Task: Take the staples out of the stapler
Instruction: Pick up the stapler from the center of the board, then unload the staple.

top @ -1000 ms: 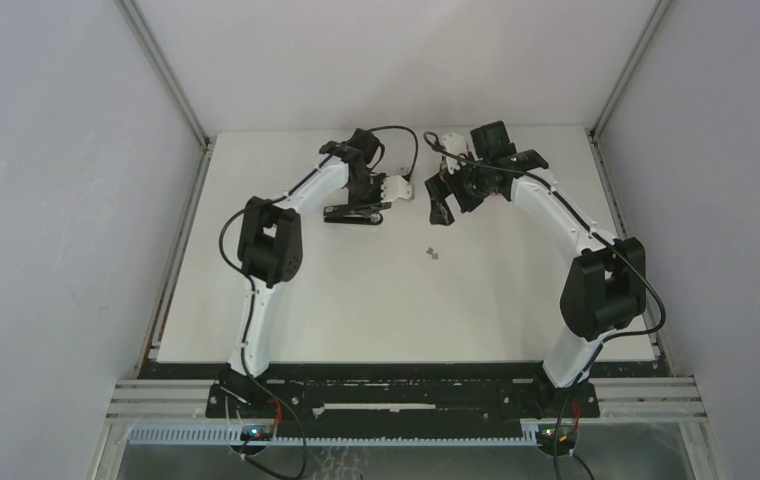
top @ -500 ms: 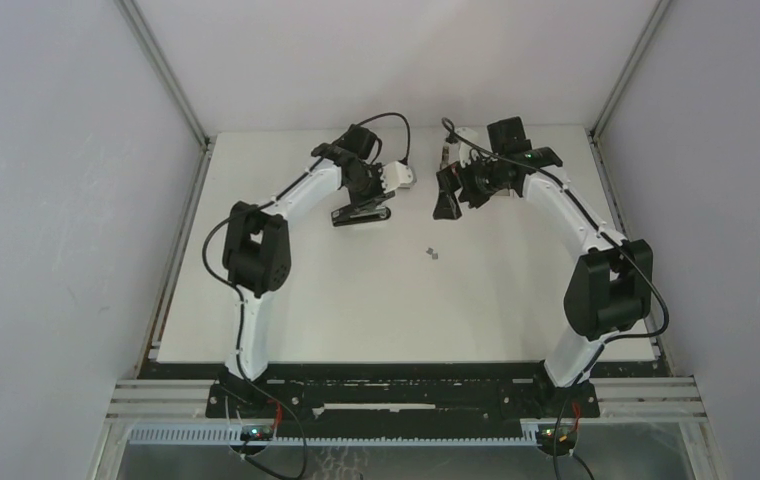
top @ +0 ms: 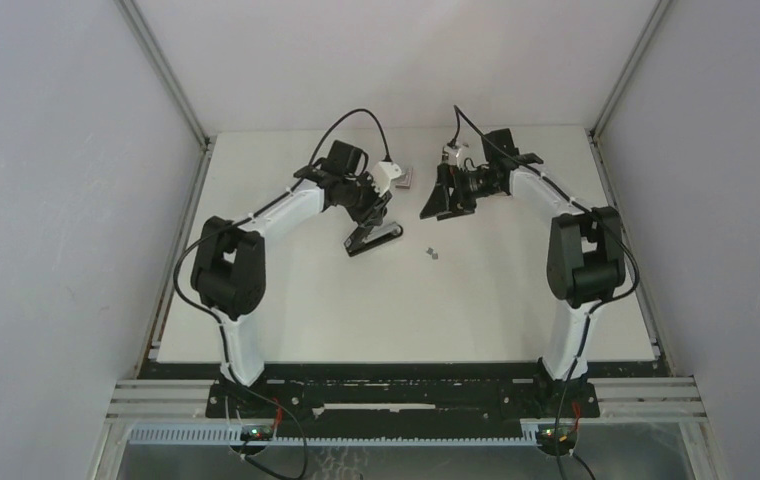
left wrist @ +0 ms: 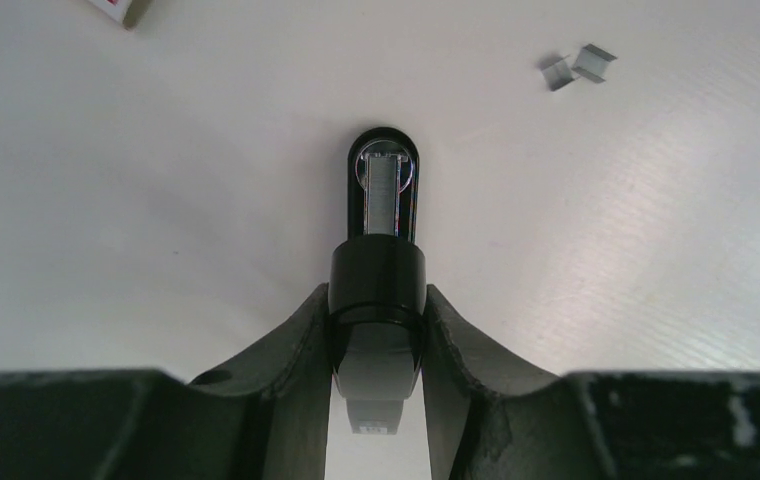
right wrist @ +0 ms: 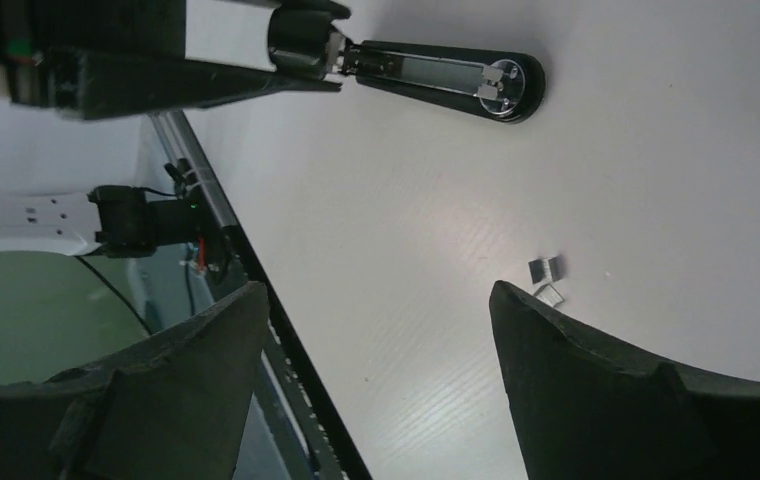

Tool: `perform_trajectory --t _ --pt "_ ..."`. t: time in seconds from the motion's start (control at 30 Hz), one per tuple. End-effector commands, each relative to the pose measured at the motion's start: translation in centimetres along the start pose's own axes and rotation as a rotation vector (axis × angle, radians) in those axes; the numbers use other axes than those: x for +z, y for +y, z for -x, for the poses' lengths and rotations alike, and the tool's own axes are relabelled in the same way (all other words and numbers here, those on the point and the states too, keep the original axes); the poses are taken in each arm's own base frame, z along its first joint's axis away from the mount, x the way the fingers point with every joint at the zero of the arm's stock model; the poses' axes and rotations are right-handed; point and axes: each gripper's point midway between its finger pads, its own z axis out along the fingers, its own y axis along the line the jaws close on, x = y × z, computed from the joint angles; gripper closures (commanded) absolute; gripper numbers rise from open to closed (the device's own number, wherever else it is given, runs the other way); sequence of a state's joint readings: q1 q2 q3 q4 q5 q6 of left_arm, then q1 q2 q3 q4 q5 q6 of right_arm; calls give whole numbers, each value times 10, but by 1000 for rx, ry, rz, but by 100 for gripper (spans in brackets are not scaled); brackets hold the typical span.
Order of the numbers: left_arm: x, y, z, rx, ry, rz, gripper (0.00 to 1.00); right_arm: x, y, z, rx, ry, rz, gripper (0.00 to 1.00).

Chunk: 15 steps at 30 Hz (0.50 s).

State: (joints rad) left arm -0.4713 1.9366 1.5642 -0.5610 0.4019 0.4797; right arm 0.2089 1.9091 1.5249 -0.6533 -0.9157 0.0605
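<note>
The black stapler (top: 376, 238) is held slanted above the white table left of centre. My left gripper (top: 364, 208) is shut on its rear end. In the left wrist view both fingers (left wrist: 306, 330) press the stapler's black body (left wrist: 378, 285), and its front tip with the metal plate (left wrist: 386, 185) points away. Two small silvery staples (top: 433, 253) lie loose on the table to its right, also seen as staples (left wrist: 576, 68) and staples (right wrist: 546, 270). My right gripper (top: 438, 203) hovers open above the table, right of the stapler (right wrist: 446, 80), with nothing between its jaws.
A small flat box (top: 406, 178) lies behind the stapler, between the two grippers; its corner (left wrist: 121, 8) shows in the left wrist view. Grey walls enclose the table on three sides. The table's near edge and black rail (right wrist: 256, 300) run past my right gripper.
My left arm swung the stapler from lying crosswise to slanted and brought it nearer the staples. My right gripper came down and leftward, and its jaws narrowed a little.
</note>
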Motion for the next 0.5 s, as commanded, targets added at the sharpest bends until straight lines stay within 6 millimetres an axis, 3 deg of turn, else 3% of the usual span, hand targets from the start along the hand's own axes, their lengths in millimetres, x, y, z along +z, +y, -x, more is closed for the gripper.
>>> perform_trajectory --t 0.0,0.23,0.3,0.47 --pt "-30 -16 49 -28 -221 0 100 11 5 9 111 -9 113 20" --pt "-44 -33 56 -52 -303 -41 100 32 -12 10 234 4 164 26" --pt "-42 -48 62 -36 -313 -69 100 37 -15 12 267 15 189 28" --pt "-42 -60 63 -16 -320 -74 100 48 -20 15 316 44 223 31"
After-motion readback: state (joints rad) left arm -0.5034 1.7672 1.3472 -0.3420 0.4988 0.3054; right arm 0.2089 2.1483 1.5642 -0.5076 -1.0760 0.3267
